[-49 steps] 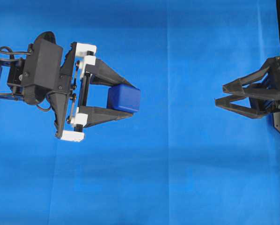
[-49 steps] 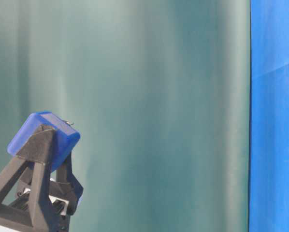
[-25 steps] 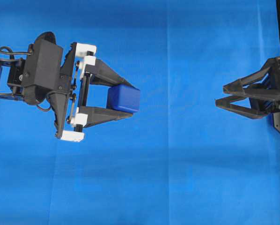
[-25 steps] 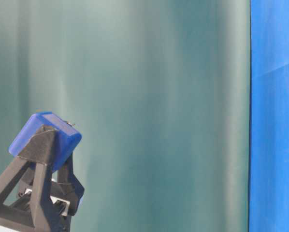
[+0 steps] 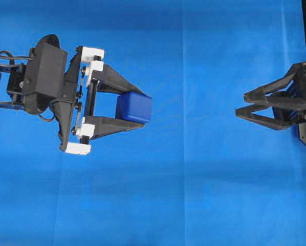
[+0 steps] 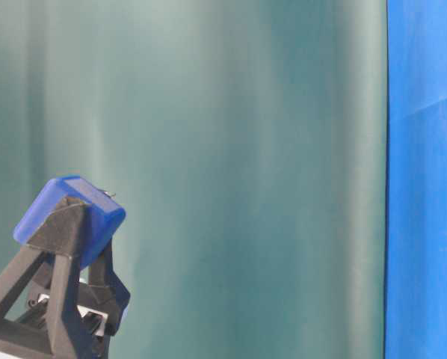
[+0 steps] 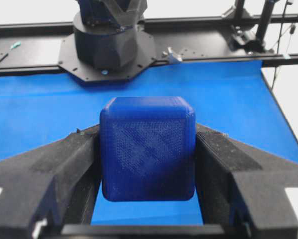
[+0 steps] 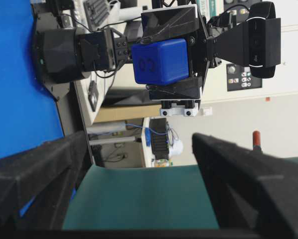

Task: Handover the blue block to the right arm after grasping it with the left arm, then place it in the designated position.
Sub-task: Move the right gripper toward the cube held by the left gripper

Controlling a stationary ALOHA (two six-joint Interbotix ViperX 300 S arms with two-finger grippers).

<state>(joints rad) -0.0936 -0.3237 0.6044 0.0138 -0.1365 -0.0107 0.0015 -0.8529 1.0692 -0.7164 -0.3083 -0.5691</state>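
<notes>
Two grippers: I am seeing both in the overhead view, facing each other tip to tip, well apart, over the blue cloth [image 5: 194, 195].
Left gripper [image 5: 135, 109]: I am reading it as clamping the blue block [image 5: 135, 107], its jaws standing about halfway apart, one finger pressing on each opposite side face.
Left fingers [image 7: 64, 164]: in the left wrist view they are lying flat against the block's two sides, with the white brackets [image 5: 93, 55] sitting behind them at the base of the jaw.
Blue block, place: it is sitting between the left fingertips, at their outer end, its front face poking slightly past the tips toward the right gripper [image 5: 240, 104].
Blue block, height: in the table-level view I am seeing it [image 6: 69, 219] riding up off the cloth, tilted, against the green backdrop [image 6: 246, 149].
Right gripper, state: its jaws are standing wide apart and I am seeing nothing between them.
Right fingers [image 8: 243, 184]: in the right wrist view they are framing the lower edge, with the block [image 8: 160, 60] showing beyond them, held in the left gripper [image 8: 171, 59], well apart from both tips.
Block marking: I am making out embossed characters on the face turned to the right gripper, large but turned sideways.
</notes>
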